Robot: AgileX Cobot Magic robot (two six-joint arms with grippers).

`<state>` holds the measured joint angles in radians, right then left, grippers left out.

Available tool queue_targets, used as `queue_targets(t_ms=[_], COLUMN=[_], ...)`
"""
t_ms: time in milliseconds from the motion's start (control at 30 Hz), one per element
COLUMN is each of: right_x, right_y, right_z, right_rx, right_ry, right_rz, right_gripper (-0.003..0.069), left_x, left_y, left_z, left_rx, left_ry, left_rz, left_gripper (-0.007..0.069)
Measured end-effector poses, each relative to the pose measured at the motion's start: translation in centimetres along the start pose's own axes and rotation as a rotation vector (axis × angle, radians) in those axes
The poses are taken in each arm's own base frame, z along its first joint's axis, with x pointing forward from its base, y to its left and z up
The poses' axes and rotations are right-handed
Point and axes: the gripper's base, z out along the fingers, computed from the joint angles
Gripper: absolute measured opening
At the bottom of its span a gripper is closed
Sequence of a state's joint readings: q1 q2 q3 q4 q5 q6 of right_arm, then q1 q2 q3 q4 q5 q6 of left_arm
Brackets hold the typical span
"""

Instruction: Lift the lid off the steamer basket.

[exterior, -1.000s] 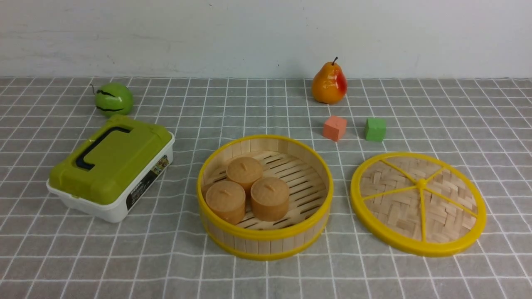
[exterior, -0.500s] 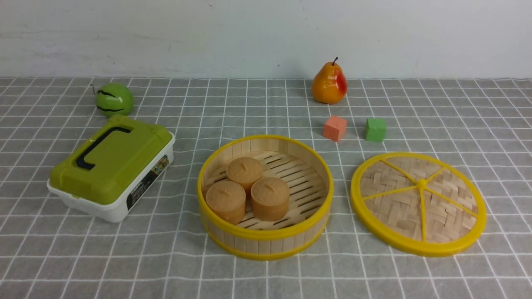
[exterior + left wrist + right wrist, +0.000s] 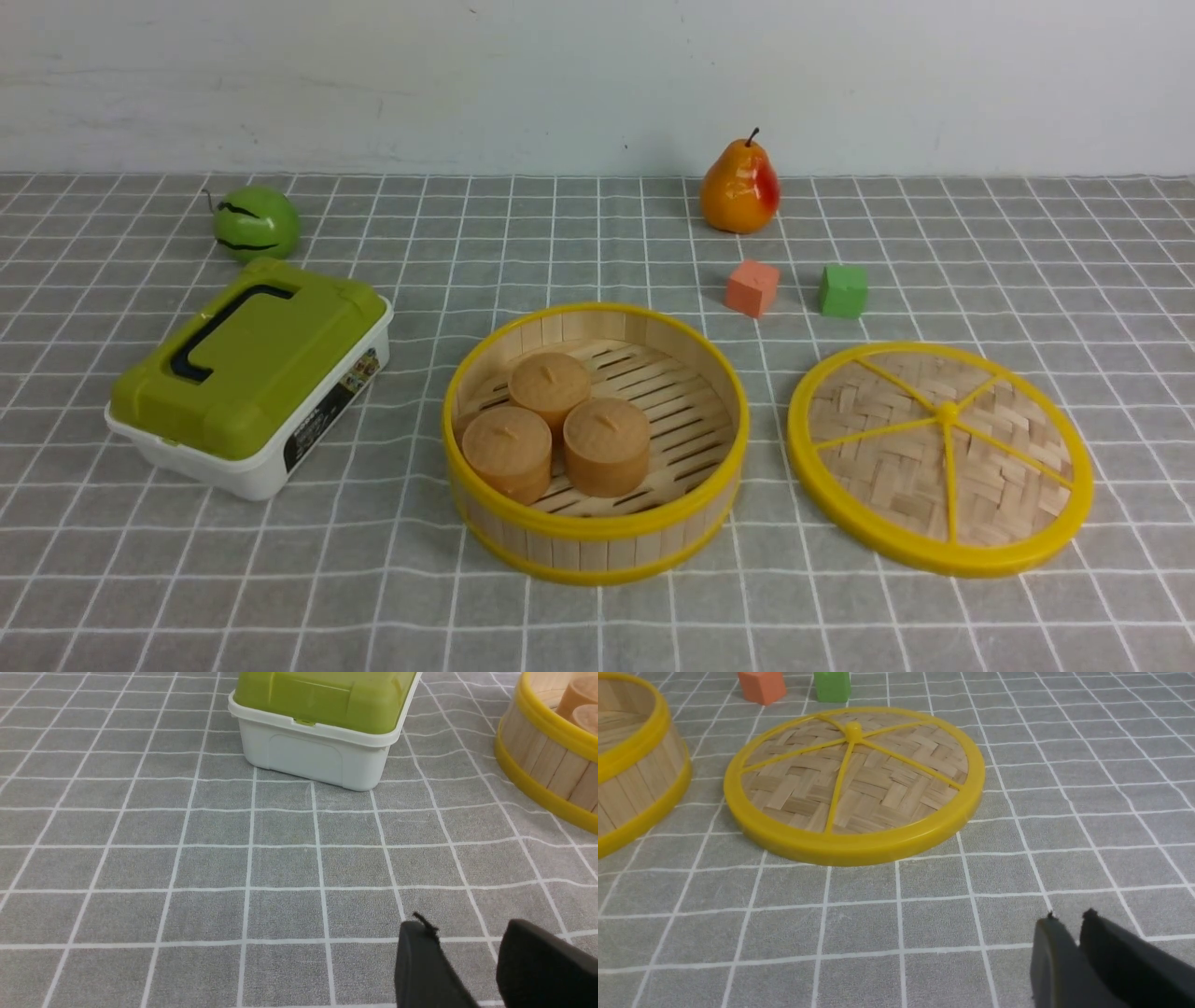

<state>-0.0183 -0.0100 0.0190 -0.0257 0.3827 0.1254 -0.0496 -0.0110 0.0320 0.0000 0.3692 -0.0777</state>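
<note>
The steamer basket (image 3: pixel 596 523) stands uncovered at the table's middle front, with three brown cylindrical buns (image 3: pixel 605 445) inside. Its edge also shows in the left wrist view (image 3: pixel 542 760) and the right wrist view (image 3: pixel 630 774). The lid (image 3: pixel 938 455) lies flat on the cloth to the basket's right, apart from it; it also shows in the right wrist view (image 3: pixel 853 784). Neither gripper shows in the front view. My left gripper (image 3: pixel 467 933) is low over bare cloth, its jaws a little apart and empty. My right gripper (image 3: pixel 1068 917) is over bare cloth short of the lid, its jaws together and empty.
A white box with a green lid (image 3: pixel 250 378) stands left of the basket and shows in the left wrist view (image 3: pixel 322 723). A small striped watermelon sits behind it. A pear (image 3: pixel 739 189), an orange cube (image 3: pixel 752 287) and a green cube (image 3: pixel 843 290) sit behind the lid.
</note>
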Motion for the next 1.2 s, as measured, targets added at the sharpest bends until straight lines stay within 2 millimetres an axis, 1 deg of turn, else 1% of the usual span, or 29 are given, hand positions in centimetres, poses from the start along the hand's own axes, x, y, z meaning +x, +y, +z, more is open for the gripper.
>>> queue_targets(t_ms=[367, 1200], right_x=[0.00, 0.00], right_y=[0.00, 0.00], right_z=[0.00, 0.00], right_rx=[0.000, 0.000], right_ry=[0.000, 0.000], right_rz=[0.001, 0.001], right_gripper=[0.0067, 0.0101], left_x=[0.00, 0.00], left_y=[0.00, 0.00], left_z=[0.00, 0.00], left_rx=[0.000, 0.000], left_ry=[0.000, 0.000], left_rz=[0.000, 0.000], left_gripper=[0.0239, 0.0239])
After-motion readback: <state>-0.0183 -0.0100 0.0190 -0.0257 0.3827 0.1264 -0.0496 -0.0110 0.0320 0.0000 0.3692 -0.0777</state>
